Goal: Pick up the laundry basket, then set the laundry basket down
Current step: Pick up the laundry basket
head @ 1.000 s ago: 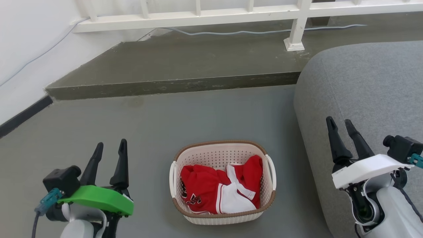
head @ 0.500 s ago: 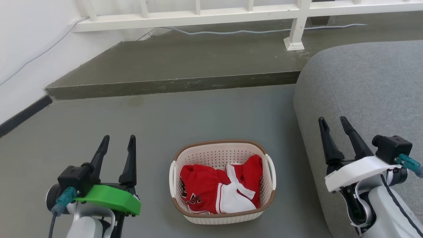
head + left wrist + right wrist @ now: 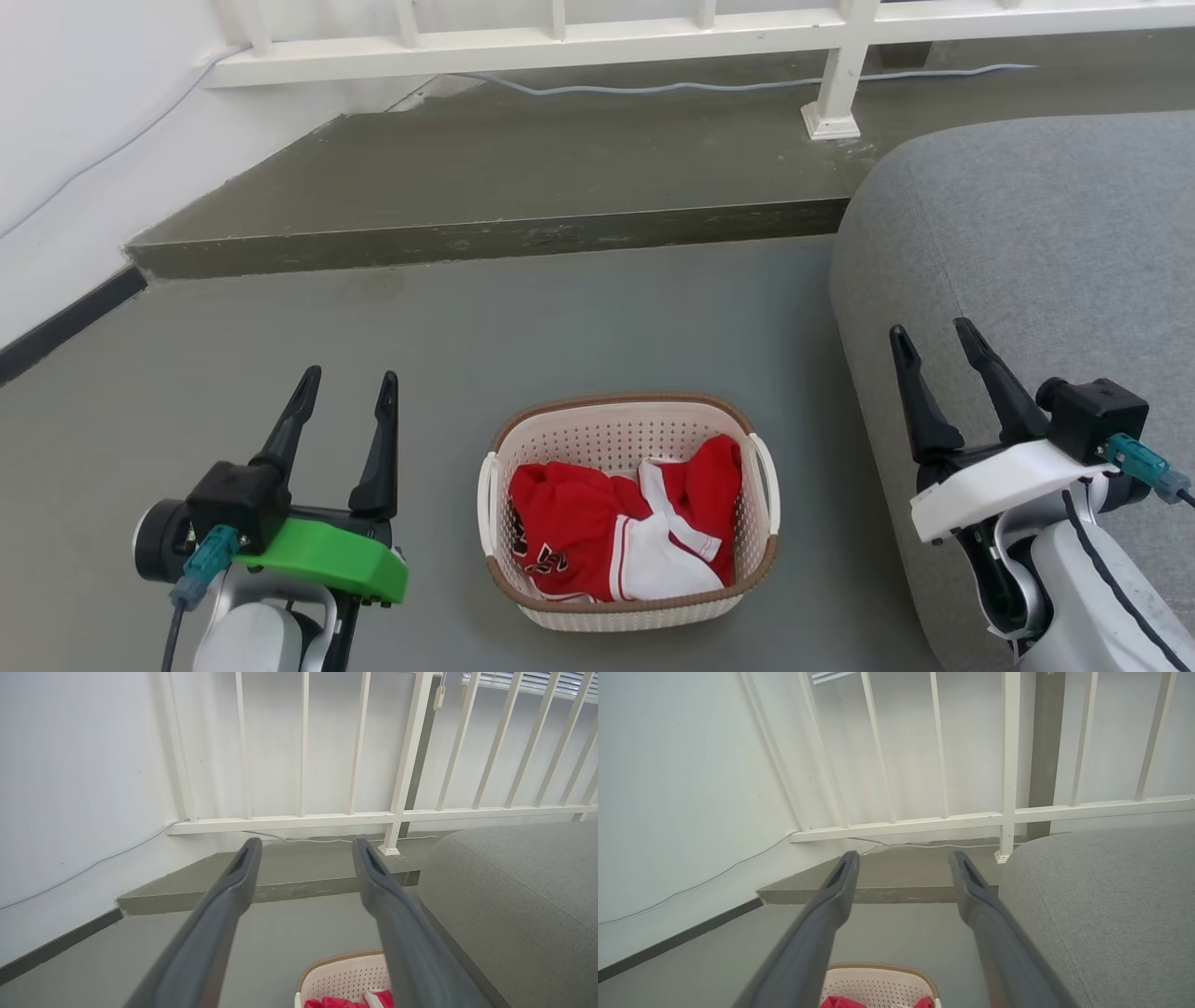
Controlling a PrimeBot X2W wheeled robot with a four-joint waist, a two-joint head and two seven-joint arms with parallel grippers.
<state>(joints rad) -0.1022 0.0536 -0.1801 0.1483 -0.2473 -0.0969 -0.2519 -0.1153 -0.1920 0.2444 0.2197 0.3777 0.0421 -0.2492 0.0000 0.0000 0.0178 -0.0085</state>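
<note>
I see a flat grey floor (image 3: 579, 317) in front of me. At the back it goes up one low step (image 3: 523, 168). A white railing (image 3: 560, 42) stands on that step, next to a white wall (image 3: 75, 112). A thin cable (image 3: 700, 89) lies on the step under the railing. A big grey seat (image 3: 1027, 233) is on my right. The laundry basket (image 3: 621, 439) stands upright on the floor, close to me and between my two arms. A red and white garment (image 3: 579, 532) is bunched up inside it. My left gripper (image 3: 351, 375) is off to the basket's left, not touching it. Its two dark fingers are spread apart and hold nothing. My right gripper (image 3: 930, 329) is off to the right, in front of the grey seat, well apart from the basket. Its fingers are spread apart too, with nothing between them. Both grippers point towards the step.
</note>
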